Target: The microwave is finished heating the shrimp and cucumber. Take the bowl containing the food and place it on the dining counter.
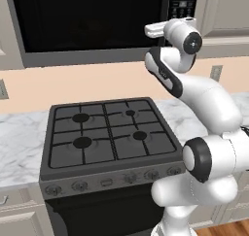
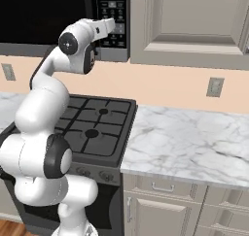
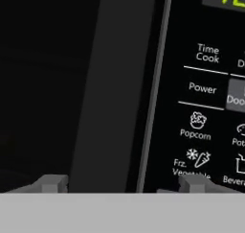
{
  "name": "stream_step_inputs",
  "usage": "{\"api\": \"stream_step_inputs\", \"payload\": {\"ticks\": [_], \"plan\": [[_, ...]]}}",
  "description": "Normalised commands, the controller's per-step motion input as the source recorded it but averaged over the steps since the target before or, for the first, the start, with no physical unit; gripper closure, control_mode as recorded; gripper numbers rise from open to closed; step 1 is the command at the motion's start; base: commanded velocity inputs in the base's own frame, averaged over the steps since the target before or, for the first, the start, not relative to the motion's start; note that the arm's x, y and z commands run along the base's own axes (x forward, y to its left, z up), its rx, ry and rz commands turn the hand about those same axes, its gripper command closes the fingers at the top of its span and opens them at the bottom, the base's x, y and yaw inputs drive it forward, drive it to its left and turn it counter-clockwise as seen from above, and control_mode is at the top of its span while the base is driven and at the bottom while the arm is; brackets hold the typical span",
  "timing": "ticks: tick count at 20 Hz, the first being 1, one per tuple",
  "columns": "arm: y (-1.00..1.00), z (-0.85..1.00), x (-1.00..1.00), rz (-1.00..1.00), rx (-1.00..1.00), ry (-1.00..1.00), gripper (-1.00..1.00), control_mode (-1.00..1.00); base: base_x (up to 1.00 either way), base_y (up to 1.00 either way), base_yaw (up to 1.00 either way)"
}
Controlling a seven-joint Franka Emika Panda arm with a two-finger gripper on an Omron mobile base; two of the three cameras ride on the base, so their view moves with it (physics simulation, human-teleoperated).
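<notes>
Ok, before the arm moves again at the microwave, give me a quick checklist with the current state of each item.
1. Microwave door shut: ok, the dark door sits flush.
2. Claw at the control panel: ok, fingertips close to the buttons.
3. Claw open: ok, tips stand wide apart.
4. Door button lined up: not ok, it sits off to the edge of the hand view.
5. Bowl located: cannot tell, hidden behind the dark door.
6. Stove top under the arm free: ok.
</notes>
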Motion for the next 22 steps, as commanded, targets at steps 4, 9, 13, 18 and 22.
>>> {"api": "stream_step_inputs", "payload": {"ticks": [4, 9, 13, 18, 22], "plan": [[0.00, 0.00, 0.00, 0.00, 0.00, 0.00, 1.00, -1.00, 0.00, 0.00, 0.00], [0.11, 0.01, -0.07, 0.00, 0.01, 0.00, 1.00, -1.00, 0.00, 0.00, 0.00], [0.42, 0.30, -0.66, 0.00, 0.04, 0.00, 1.00, -1.00, 0.00, 0.00, 0.00], [0.62, 0.78, -1.00, 0.00, 0.04, 0.00, 1.00, -1.00, 0.00, 0.00, 0.00], [0.85, 0.97, -1.00, 0.02, 0.01, 0.04, 1.00, -1.00, 0.00, 0.00, 0.00]]}}
